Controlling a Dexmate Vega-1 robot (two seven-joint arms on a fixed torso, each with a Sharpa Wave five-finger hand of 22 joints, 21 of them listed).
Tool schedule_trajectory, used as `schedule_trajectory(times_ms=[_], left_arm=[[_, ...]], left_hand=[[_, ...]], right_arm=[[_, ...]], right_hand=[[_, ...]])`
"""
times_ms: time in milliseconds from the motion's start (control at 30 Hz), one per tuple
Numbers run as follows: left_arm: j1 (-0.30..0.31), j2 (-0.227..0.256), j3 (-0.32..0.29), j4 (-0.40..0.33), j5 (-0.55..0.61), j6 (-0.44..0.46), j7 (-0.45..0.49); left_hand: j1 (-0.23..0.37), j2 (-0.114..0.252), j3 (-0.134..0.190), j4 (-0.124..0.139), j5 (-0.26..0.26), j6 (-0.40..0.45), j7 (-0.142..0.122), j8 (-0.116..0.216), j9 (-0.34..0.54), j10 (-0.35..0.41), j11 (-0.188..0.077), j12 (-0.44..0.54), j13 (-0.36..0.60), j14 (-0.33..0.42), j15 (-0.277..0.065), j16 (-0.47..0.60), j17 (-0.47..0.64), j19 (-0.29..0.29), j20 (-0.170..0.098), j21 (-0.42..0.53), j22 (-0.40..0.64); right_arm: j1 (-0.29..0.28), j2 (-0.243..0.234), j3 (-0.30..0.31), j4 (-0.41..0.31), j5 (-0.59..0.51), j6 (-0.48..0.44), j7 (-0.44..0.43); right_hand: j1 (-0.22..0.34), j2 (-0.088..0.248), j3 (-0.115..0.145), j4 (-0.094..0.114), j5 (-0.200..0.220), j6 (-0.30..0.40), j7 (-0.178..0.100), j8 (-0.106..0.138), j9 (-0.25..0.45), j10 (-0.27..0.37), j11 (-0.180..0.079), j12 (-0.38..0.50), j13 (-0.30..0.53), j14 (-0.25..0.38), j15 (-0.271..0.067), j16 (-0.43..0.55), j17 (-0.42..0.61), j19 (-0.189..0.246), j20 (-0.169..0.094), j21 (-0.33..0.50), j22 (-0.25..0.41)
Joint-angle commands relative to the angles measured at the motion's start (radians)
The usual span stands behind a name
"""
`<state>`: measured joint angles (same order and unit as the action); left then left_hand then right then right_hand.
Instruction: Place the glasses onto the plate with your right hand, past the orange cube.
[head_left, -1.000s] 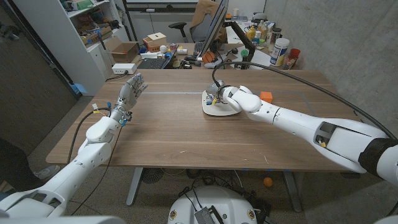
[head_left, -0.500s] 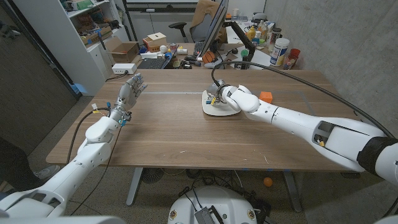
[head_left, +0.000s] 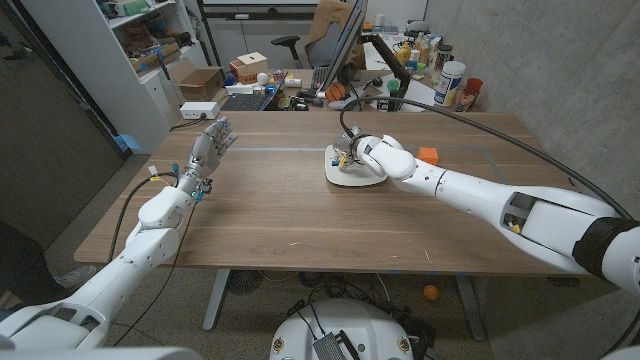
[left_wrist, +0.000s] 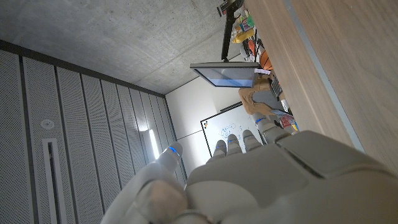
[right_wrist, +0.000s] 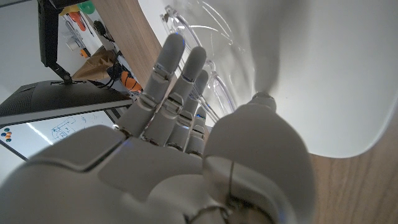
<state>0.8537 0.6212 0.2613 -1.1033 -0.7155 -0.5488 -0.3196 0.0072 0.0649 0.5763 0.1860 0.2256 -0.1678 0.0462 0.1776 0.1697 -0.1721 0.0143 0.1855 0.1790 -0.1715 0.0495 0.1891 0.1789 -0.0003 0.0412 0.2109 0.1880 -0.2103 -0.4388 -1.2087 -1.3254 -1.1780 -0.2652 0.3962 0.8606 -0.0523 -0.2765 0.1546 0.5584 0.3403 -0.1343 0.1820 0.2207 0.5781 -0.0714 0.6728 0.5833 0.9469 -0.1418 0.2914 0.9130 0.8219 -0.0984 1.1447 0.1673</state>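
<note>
A white plate (head_left: 347, 176) lies at the middle back of the table, with the orange cube (head_left: 428, 155) just to its right. My right hand (head_left: 378, 155) reaches over the plate, past the cube. In the right wrist view the clear-framed glasses (right_wrist: 198, 32) lie on the plate (right_wrist: 323, 74). There my right hand (right_wrist: 186, 124) has its fingers stretched out over them and its thumb apart from the fingers, gripping nothing. My left hand (head_left: 208, 152) stands raised at the table's left side with fingers apart and nothing in it, and its back (left_wrist: 261, 180) fills the lower left wrist view.
A black cable (head_left: 480, 122) arcs from the plate area over the table's right rear. Behind the far edge stand a monitor (head_left: 345, 45), boxes, bottles and desk clutter. Bare wood spreads between my two arms.
My right hand has opened slightly and stayed in place over the plate. The left arm has not moved.
</note>
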Motion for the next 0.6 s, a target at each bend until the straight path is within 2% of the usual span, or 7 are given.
schedule_trajectory(times_ms=[33,100,167,600], left_arm=[[-0.006,-0.005,0.002,0.008,-0.003,-0.002,-0.006],[-0.008,-0.006,0.003,0.010,-0.003,-0.004,-0.009],[-0.010,-0.007,0.004,0.011,-0.003,-0.003,-0.009],[-0.021,-0.010,0.010,0.015,0.001,-0.003,-0.017]], left_hand=[[0.005,0.111,-0.003,-0.001,0.006,0.000,0.004,0.003,0.005,-0.024,0.007,0.008,0.003,-0.023,0.004,0.000,0.004,0.002,0.011,0.006,0.002],[0.005,0.111,-0.003,-0.001,0.006,-0.001,0.004,0.003,0.005,-0.024,0.007,0.008,0.003,-0.024,0.004,0.000,0.003,0.002,0.011,0.006,0.002],[0.006,0.111,-0.003,-0.001,0.006,-0.001,0.003,0.003,0.005,-0.024,0.006,0.008,0.003,-0.023,0.004,0.000,0.003,0.002,0.011,0.006,0.002],[0.006,0.110,-0.003,-0.001,0.006,-0.001,0.002,0.003,0.005,-0.024,0.006,0.008,0.003,-0.023,0.004,0.000,0.003,0.003,0.012,0.006,0.002]], right_arm=[[0.001,-0.009,-0.005,-0.013,-0.019,-0.013,0.012],[0.001,-0.010,-0.004,-0.016,-0.022,-0.016,0.016],[0.000,-0.012,-0.003,-0.017,-0.023,-0.018,0.017],[-0.011,-0.029,0.016,-0.045,-0.031,-0.030,0.022]], right_hand=[[-0.002,0.002,-0.036,-0.006,0.018,-0.006,-0.002,0.015,-0.010,-0.084,0.004,-0.072,-0.044,-0.051,-0.053,-0.059,-0.064,-0.009,-0.004,-0.042,0.001],[-0.001,0.004,-0.045,-0.008,0.023,-0.007,-0.004,0.018,-0.014,-0.125,-0.002,-0.110,-0.063,-0.072,-0.052,-0.074,-0.089,-0.008,0.001,-0.058,0.001],[0.001,0.005,-0.048,-0.009,0.025,-0.008,-0.005,0.019,-0.015,-0.140,-0.005,-0.126,-0.072,-0.082,-0.054,-0.080,-0.099,-0.007,0.003,-0.065,0.002],[-0.001,0.005,-0.057,-0.010,0.025,-0.022,-0.007,0.017,-0.017,-0.177,0.001,-0.172,-0.099,-0.113,-0.038,-0.094,-0.130,-0.007,0.021,-0.086,0.002]])
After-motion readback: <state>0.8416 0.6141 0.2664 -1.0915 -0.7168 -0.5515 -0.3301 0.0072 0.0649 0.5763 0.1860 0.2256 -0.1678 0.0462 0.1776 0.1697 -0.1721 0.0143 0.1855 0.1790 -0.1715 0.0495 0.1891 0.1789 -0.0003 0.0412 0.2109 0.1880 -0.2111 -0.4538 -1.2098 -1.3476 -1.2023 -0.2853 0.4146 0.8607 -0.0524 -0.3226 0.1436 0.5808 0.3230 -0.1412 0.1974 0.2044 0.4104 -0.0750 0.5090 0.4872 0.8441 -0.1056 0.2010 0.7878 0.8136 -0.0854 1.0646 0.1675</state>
